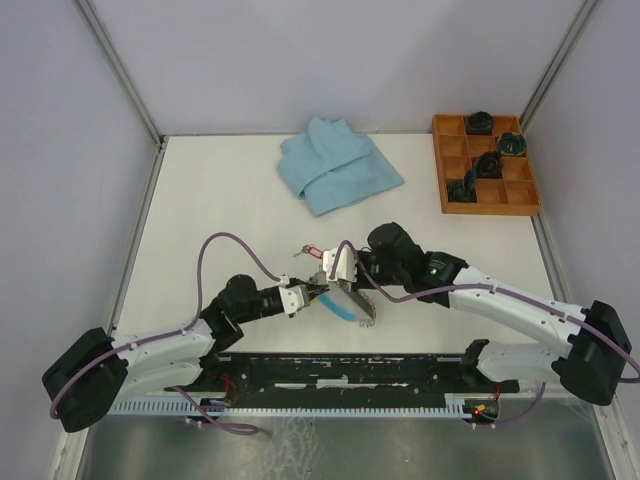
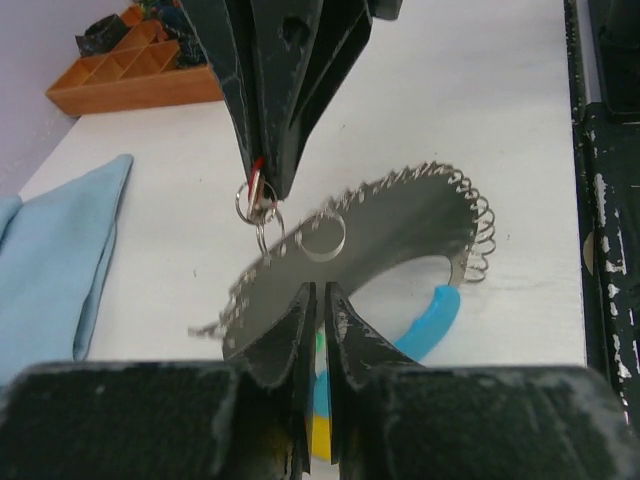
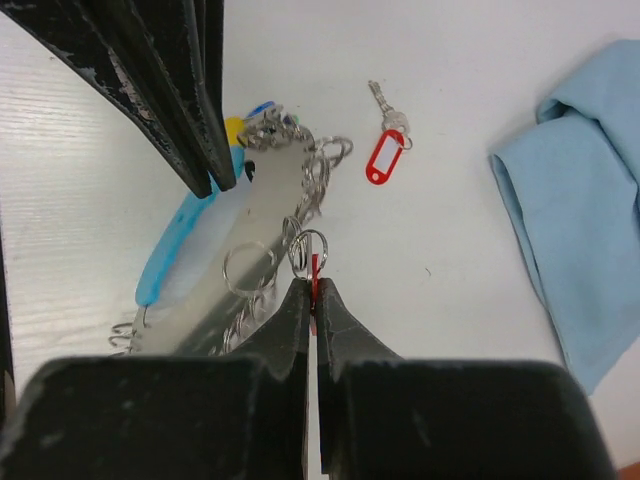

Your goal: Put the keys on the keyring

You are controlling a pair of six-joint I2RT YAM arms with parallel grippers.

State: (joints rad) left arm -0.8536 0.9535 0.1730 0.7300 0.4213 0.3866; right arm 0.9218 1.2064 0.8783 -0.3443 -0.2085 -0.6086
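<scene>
- The left hand [image 2: 318, 292] gripped the large grey coil-edged metal keyring [image 2: 400, 225], tilted above the white bench [image 2: 450, 100].
- The right hand [image 3: 312, 290], opposite, pinched a small red-tagged silver key [image 3: 314, 270]; its ring lay just beside the keyring's edge.

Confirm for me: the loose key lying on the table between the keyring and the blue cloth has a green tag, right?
Not quite. The loose key does lie on the table between the keyring and the blue cloth, but its tag is red, not green. The right wrist view shows it plainly.
</scene>
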